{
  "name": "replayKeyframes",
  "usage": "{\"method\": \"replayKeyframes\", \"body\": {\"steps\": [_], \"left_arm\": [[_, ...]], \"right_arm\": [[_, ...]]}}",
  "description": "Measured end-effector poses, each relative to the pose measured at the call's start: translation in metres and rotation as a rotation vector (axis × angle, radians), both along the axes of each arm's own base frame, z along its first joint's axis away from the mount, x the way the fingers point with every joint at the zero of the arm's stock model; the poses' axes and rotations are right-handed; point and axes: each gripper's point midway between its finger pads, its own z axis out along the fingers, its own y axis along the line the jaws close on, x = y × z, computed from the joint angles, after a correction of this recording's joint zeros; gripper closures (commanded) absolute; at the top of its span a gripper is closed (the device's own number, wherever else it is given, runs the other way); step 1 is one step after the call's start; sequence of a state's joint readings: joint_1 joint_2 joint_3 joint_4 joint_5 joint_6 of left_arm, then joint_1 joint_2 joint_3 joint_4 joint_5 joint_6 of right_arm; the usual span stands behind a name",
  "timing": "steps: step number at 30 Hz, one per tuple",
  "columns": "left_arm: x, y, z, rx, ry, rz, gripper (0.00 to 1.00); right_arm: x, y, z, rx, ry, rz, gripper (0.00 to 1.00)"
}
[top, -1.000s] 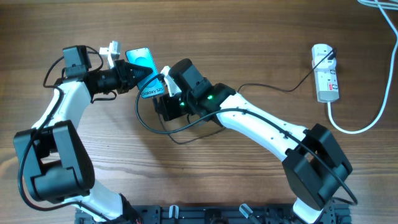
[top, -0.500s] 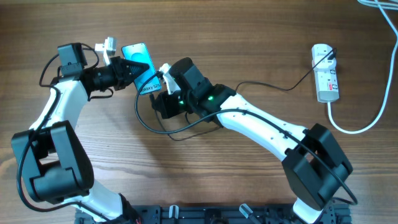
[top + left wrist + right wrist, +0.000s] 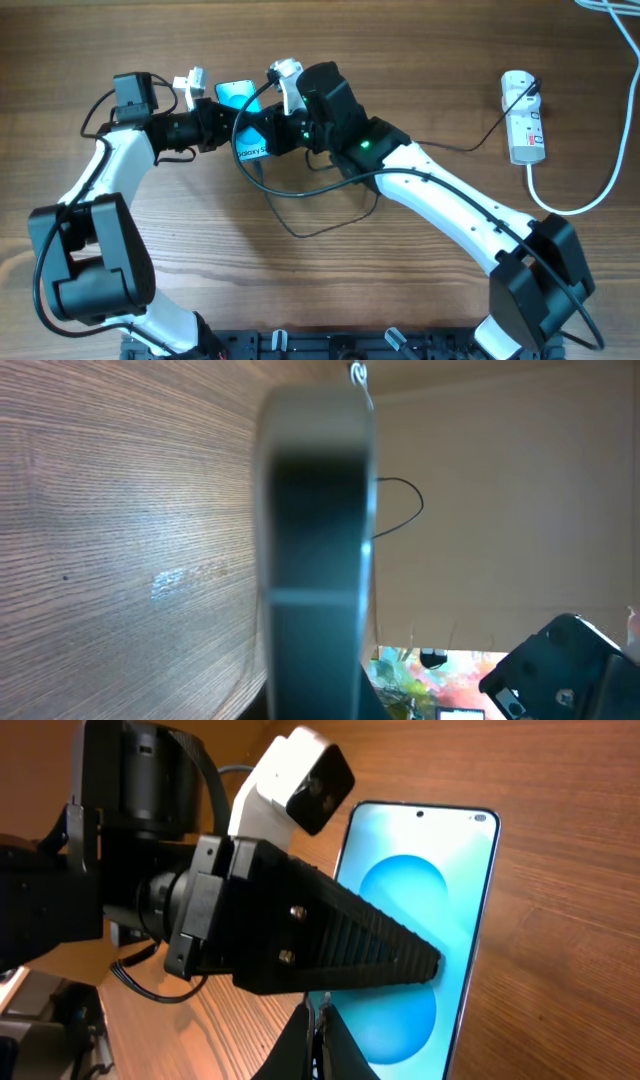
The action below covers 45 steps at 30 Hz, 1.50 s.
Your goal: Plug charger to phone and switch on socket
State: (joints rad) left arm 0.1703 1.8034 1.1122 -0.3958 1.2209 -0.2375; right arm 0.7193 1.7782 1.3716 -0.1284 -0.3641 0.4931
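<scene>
The left hand [image 3: 238,125] is clamped on the phone [image 3: 236,93]. In the right wrist view one ridged black finger lies across the teal screen. In the left wrist view the phone is a blurred dark slab seen edge-on, filling the middle of the frame. Over the last second this arm has carried the phone a little to the right and kept it off the wooden surface [image 3: 400,40], tilted, with the white lettered strip at the lower end.

The bigger change is at the right hand [image 3: 275,132]. A second ago it sat below and to the right of the phone's lettered end. Now its wrist has swung up and round, and the fingers point leftward at the phone from just beside it. In its own camera the fingers are drawn together at the bottom edge, empty. The phone's bottom edge is out of that frame, but from overhead the plug seems to have gone in.

The cable's slack now hangs in a loop under the right forearm, then runs right to the socket [image 3: 523,117], which lies well apart and untouched. The plugging step seems done, with the switch still to do.
</scene>
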Motion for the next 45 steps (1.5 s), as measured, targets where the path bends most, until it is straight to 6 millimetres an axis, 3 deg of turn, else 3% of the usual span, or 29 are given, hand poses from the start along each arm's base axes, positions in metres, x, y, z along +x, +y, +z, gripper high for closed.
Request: {"method": "replayKeyframes", "body": {"steps": [1, 4, 9, 16, 20, 36, 40, 44, 45], "left_arm": [[0.000, 0.000, 0.000, 0.000, 0.000, 0.001, 0.96], [0.000, 0.000, 0.000, 0.000, 0.000, 0.001, 0.96], [0.001, 0.000, 0.001, 0.001, -0.007, 0.001, 0.96], [0.001, 0.000, 0.001, 0.001, -0.007, 0.001, 0.96], [0.001, 0.000, 0.001, 0.000, -0.006, 0.000, 0.96], [-0.009, -0.028, 0.010, -0.053, -0.020, -0.090, 0.96], [-0.009, -0.028, 0.010, -0.055, -0.022, -0.092, 0.96], [-0.009, -0.028, 0.011, -0.058, -0.022, -0.093, 0.96], [-0.009, -0.028, 0.011, -0.059, -0.022, -0.093, 0.96]], "right_arm": [[-0.001, -0.001, -0.002, -0.009, 0.006, 0.002, 0.63], [-0.006, -0.007, -0.015, -0.059, 0.042, 0.003, 0.46], [-0.030, -0.020, -0.039, -0.167, 0.138, 0.035, 0.43], [-0.070, -0.013, -0.055, -0.246, 0.207, 0.114, 0.52], [-0.084, -0.009, -0.060, -0.275, 0.223, 0.138, 0.48], [-0.083, -0.015, -0.065, -0.311, 0.225, 0.107, 0.63], [-0.080, -0.016, -0.066, -0.315, 0.230, 0.077, 0.73], [-0.078, -0.018, -0.067, -0.320, 0.242, 0.050, 0.94], [-0.078, -0.019, -0.068, -0.322, 0.245, 0.044, 0.96]]}}
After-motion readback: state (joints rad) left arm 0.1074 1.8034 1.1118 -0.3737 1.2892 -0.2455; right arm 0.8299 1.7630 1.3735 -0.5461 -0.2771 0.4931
